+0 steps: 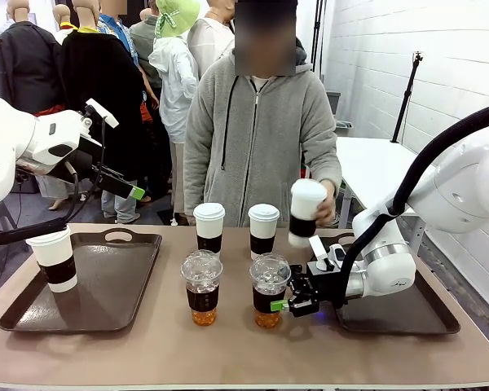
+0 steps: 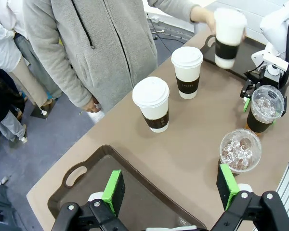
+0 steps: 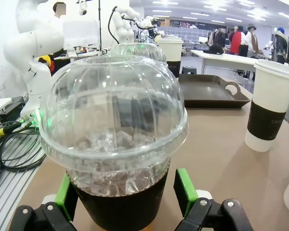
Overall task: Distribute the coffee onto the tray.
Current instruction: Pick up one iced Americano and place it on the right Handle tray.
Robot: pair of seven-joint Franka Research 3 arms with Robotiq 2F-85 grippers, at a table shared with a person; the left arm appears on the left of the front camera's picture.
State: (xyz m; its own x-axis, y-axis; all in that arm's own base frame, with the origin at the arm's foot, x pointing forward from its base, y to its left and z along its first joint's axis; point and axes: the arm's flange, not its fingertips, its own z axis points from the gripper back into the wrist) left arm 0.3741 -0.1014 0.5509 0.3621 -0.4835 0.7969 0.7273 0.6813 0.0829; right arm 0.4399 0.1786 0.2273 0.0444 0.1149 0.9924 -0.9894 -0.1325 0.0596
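Right wrist view: right fingers [image 3: 184, 190] apart around the upright dome-lidded cup [image 3: 113, 120], lid up; left fingers [image 2: 114, 190] apart.

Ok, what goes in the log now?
left gripper open over left tray | right gripper open astride dome cup | person's hand holding white cup

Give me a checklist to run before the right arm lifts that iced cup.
1. The right gripper straddles the dome-lidded cup at sleeve height: ok.
2. Pads closed on the sleeve: not ok, a gap shows beside one pad.
3. The lid is seated: ok.
4. The other dome-lidded cup stands apart: ok.
5. The right tray is free for set-down: not ok, the person's hand holds a white cup at its far end.
6. The left gripper is open above the left tray, out of the way: ok.
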